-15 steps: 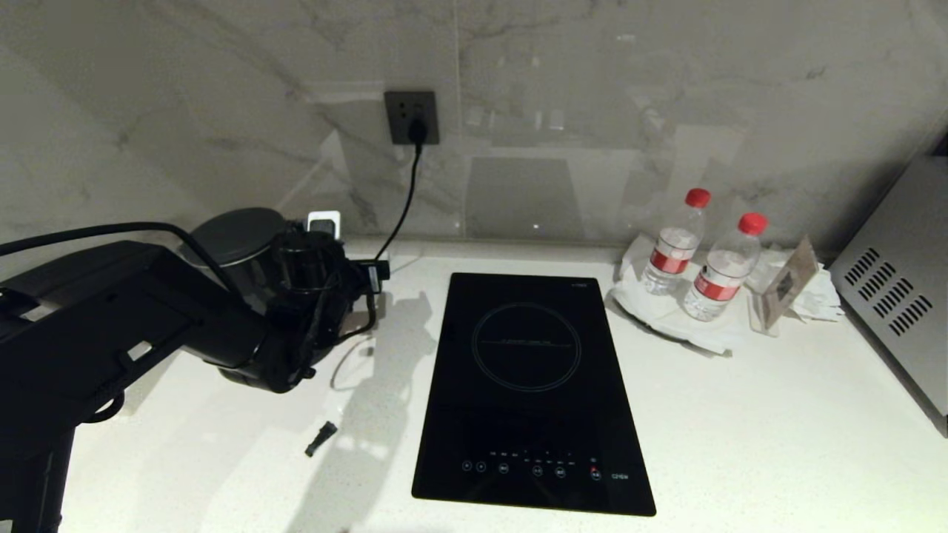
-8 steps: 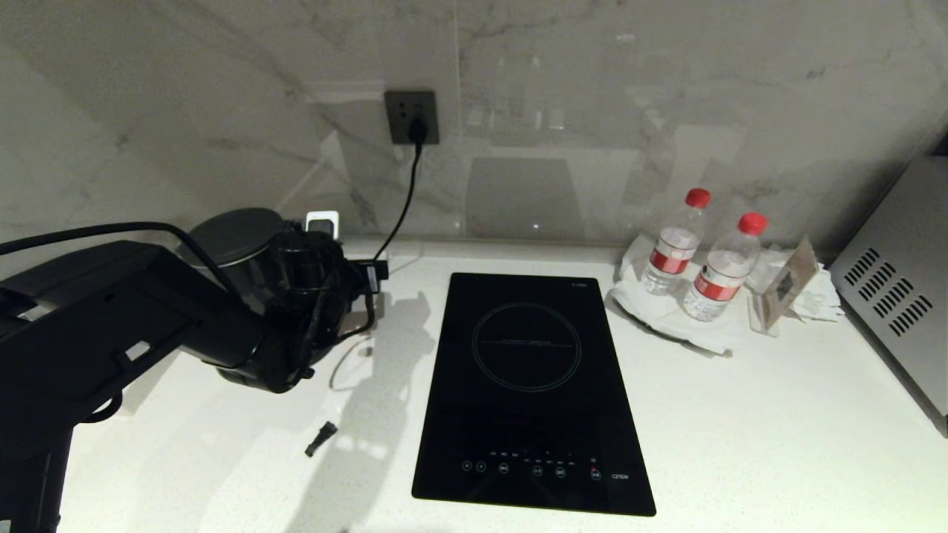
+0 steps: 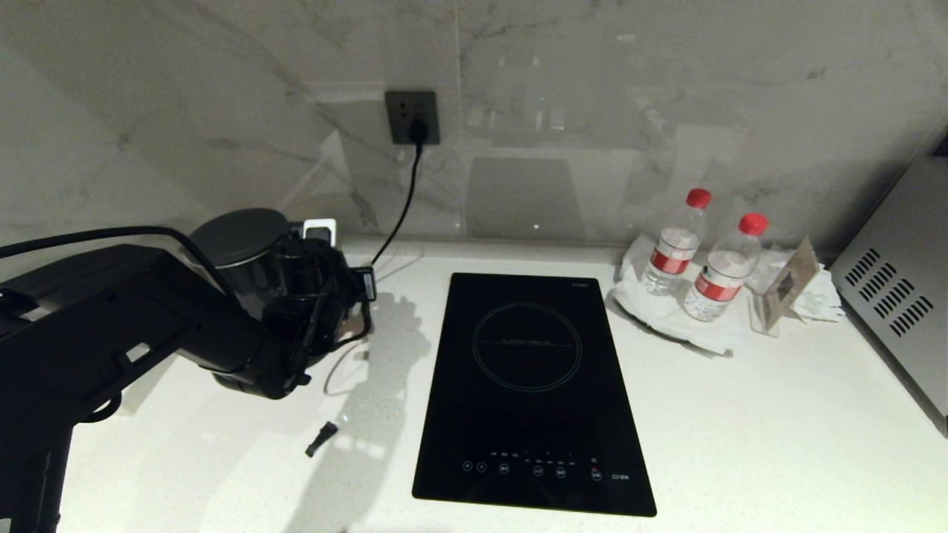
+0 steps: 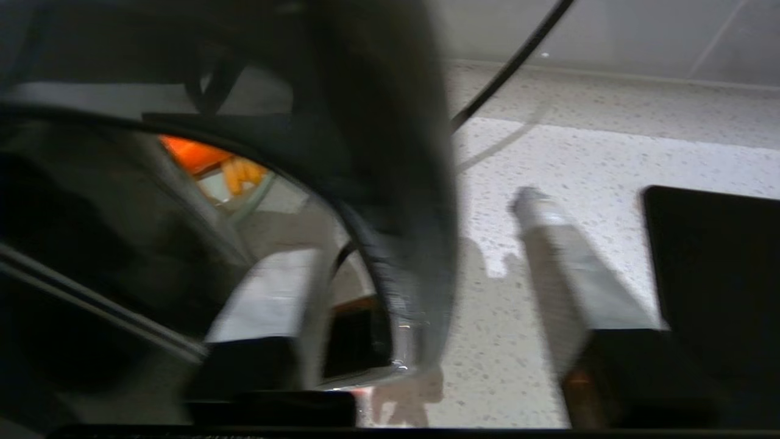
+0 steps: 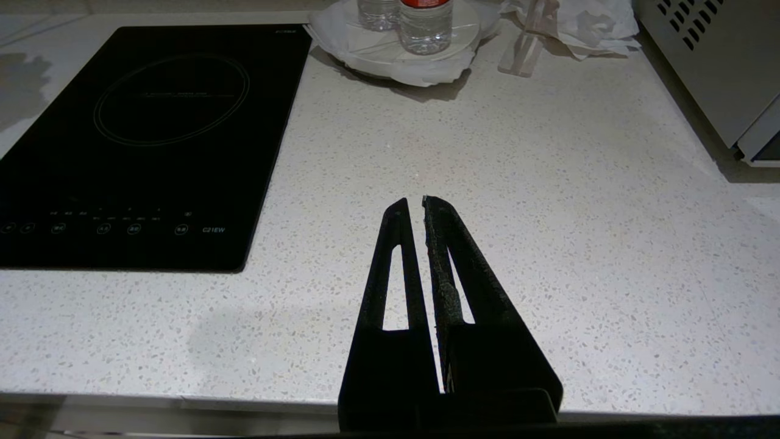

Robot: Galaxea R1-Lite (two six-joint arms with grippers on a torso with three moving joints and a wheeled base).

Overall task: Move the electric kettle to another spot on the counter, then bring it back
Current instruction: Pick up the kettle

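Note:
The electric kettle (image 3: 241,235), glossy black with a flat lid, stands at the back left of the white speckled counter (image 3: 740,414). My left gripper (image 3: 354,292) is at its handle side. In the left wrist view the loop handle (image 4: 396,183) passes between the fingers of the left gripper (image 4: 420,231). One finger (image 4: 274,299) sits inside the loop. The other finger (image 4: 560,274) stands clear of the handle's outer side, so the jaws are open. My right gripper (image 5: 411,201) is shut with nothing in it, high over the counter's front edge.
A black induction hob (image 3: 529,385) lies in the middle. A cord runs from the wall socket (image 3: 412,117) down toward the kettle. Two red-capped bottles (image 3: 722,266) stand on white paper at the back right beside a metal appliance (image 3: 896,289). A small black piece (image 3: 321,438) lies front left.
The left gripper's fingers have come closer together around the kettle's handle, and the wrist has shifted slightly toward the kettle. The kettle and the right arm have stayed put.

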